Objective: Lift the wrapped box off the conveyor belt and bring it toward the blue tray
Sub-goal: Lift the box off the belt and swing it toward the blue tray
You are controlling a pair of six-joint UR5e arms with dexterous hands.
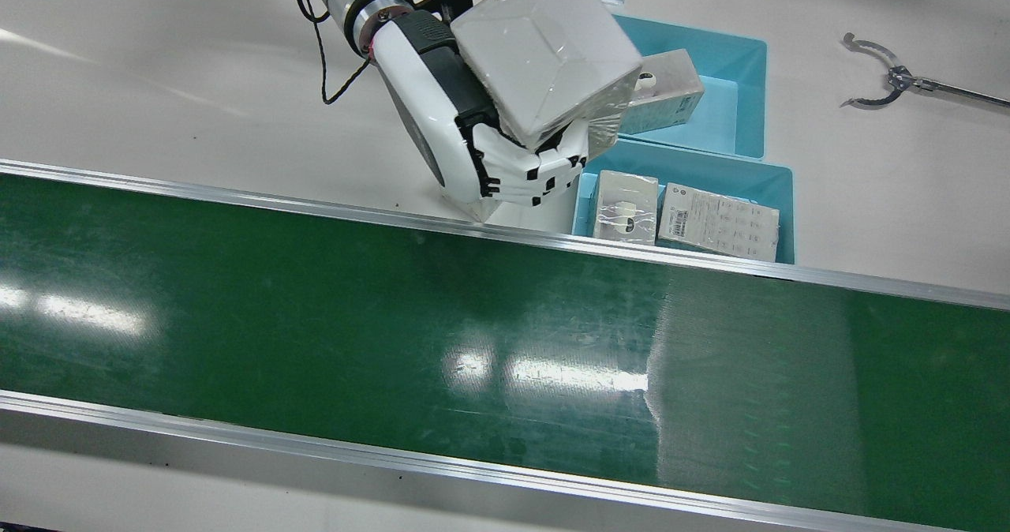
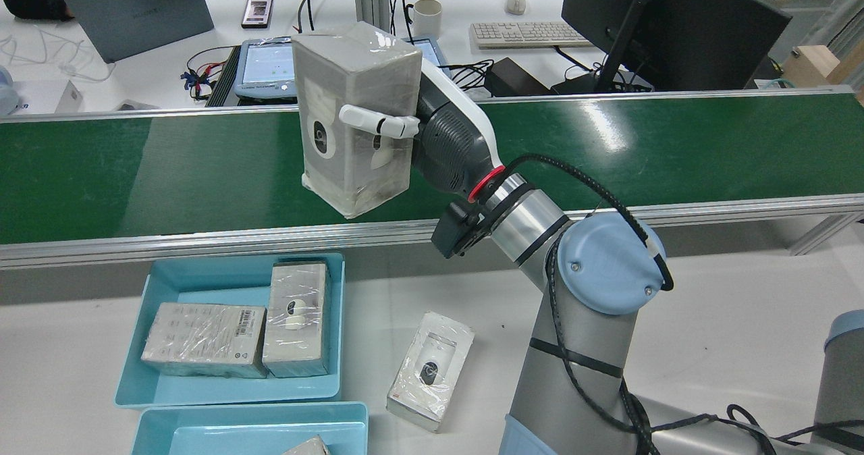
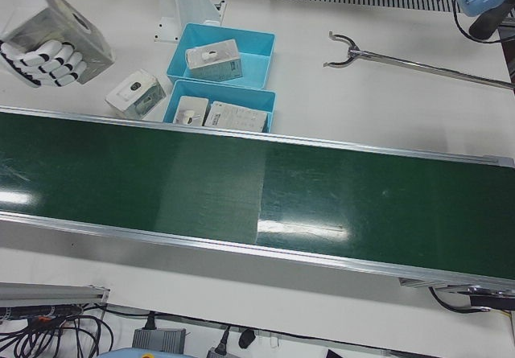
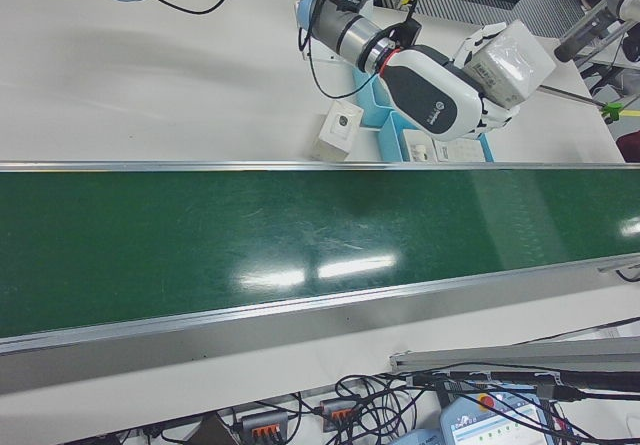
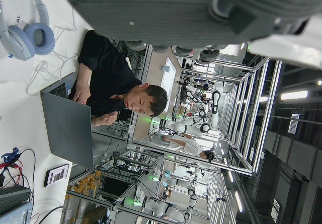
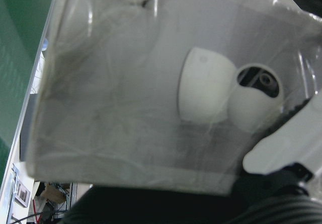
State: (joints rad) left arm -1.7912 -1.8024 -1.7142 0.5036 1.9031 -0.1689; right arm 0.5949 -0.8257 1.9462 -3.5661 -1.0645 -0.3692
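Box [image 6: 151, 93] fills right hand view, film-wrapped, grey, a white camera printed on it. Right hand [image 1: 505, 157] clamped around box, held aloft, clear of belt [image 1: 473, 342], over the table beside the trays. Rear view shows a spare box [image 2: 432, 368] on the table [image 2: 729, 347]. Left hand empty; whether it is open or closed cannot be told.
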